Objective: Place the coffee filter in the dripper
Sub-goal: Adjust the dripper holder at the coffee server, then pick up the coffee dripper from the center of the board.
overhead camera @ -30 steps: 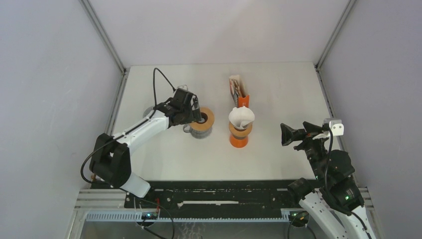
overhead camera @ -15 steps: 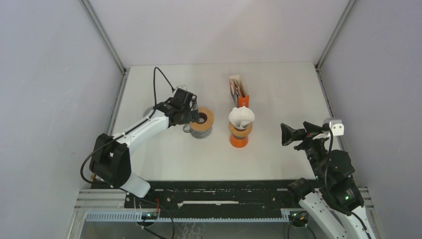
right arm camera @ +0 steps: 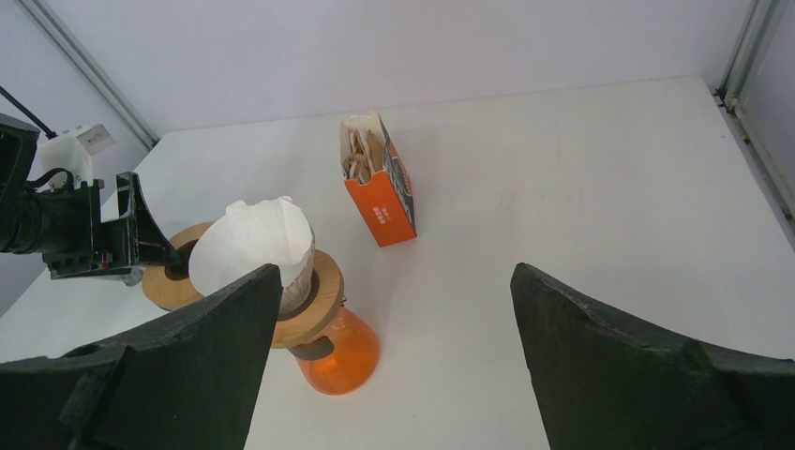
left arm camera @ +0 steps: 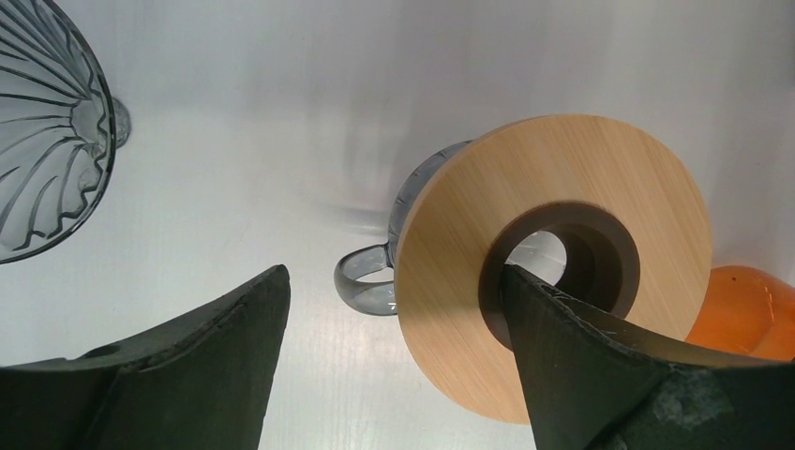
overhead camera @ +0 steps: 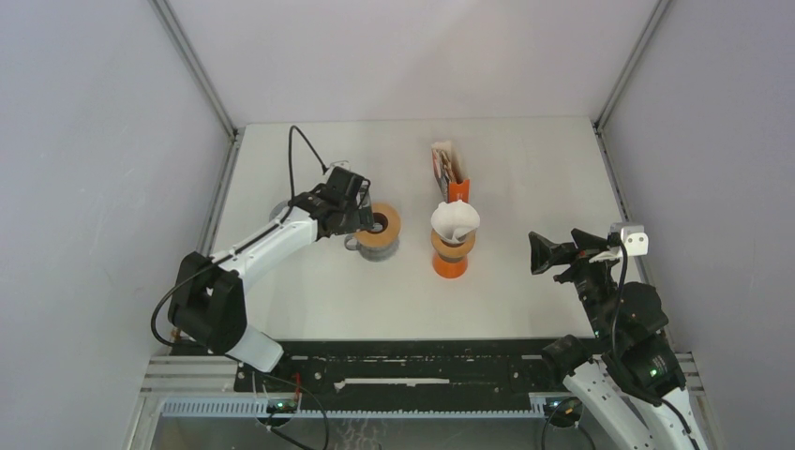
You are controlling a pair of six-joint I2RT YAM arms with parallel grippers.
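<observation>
Judging the layout for the coming move: white coffee filter [overhead camera: 455, 219] seated mouth-up on top of the orange carafe [overhead camera: 450, 263], to the right of the left gripper [left arm camera: 394, 279] and near it. Left gripper released, jaws wide, astride the rim of the wooden-collared dripper [overhead camera: 381, 228] on the counter [overhead camera: 525, 169], grasping nothing. Right gripper [right arm camera: 396, 272] also released and empty, well apart from the filter. Probably the left arm nearer. No long axis to speak of, only a cone open upward.

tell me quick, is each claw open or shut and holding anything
Left claw: open, holding nothing, at the wooden ring.
Right claw: open, holding nothing.
</observation>
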